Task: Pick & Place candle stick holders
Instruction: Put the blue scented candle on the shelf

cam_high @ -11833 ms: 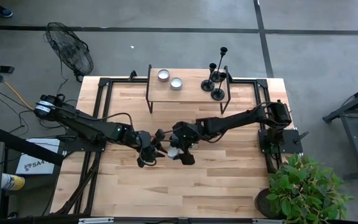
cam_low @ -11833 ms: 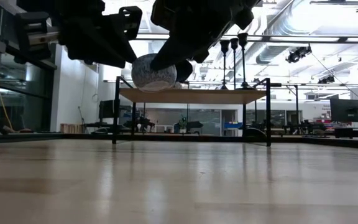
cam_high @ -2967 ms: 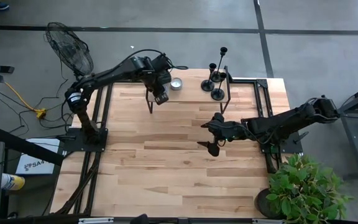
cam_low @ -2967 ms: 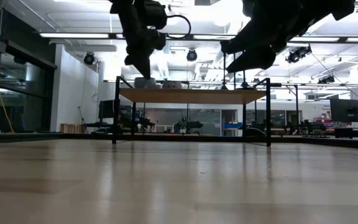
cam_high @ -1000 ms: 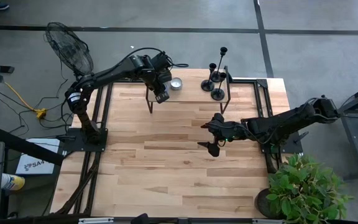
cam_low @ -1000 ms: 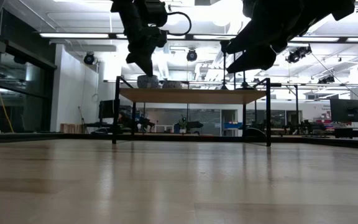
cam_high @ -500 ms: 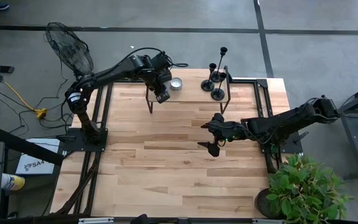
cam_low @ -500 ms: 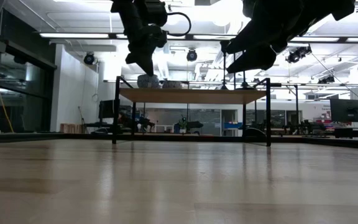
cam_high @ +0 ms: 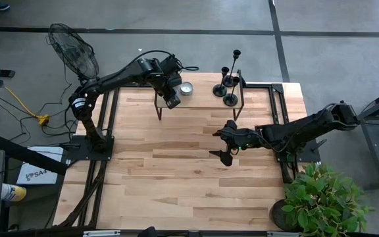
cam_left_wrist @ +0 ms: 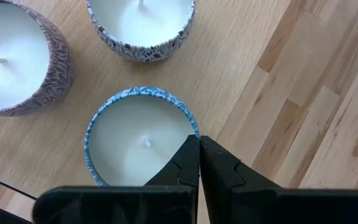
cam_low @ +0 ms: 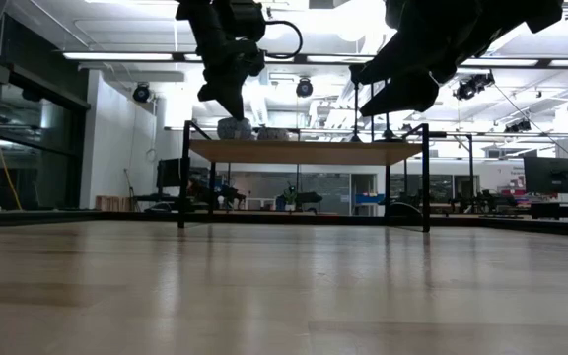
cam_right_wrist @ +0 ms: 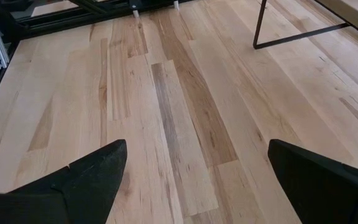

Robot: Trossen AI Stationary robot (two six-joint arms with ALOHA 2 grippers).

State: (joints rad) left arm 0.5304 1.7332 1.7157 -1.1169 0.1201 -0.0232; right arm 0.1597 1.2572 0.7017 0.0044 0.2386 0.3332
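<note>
The three candle stick holders [cam_high: 229, 82] stand grouped at the right end of the raised shelf [cam_high: 206, 99], in the upper centre of the high view. Each is upright: round base down on the shelf board, thin stem rising, small cup on top, so the long axis is vertical. The tallest [cam_high: 235, 66] stands at the back of the group, and the other two sit just beside it, their bases close together.

The left claw [cam_high: 172, 102] hangs over the left end of the same shelf with its fingers pressed fully together and holding nothing. In its wrist view the tips hover just above the rim of a blue-patterned candle tin [cam_left_wrist: 143, 138], with two more tins [cam_left_wrist: 140, 25] near it. The right claw [cam_high: 222, 141] hovers above the bare tabletop [cam_high: 176, 171] in the middle of the frame, spread wide and empty, well apart from the holders.

The risks, as I judge them, come from that tight cluster. Narrow stems on small bases tip easily, so a claw reaching for one could brush its neighbour and topple it off the shelf edge. A grasp high on the stem may let the piece swing; one that is off-centre could push it over before the fingers meet. The shelf's black frame post [cam_high: 242, 99] beside the group also narrows the approach for the right arm.
</note>
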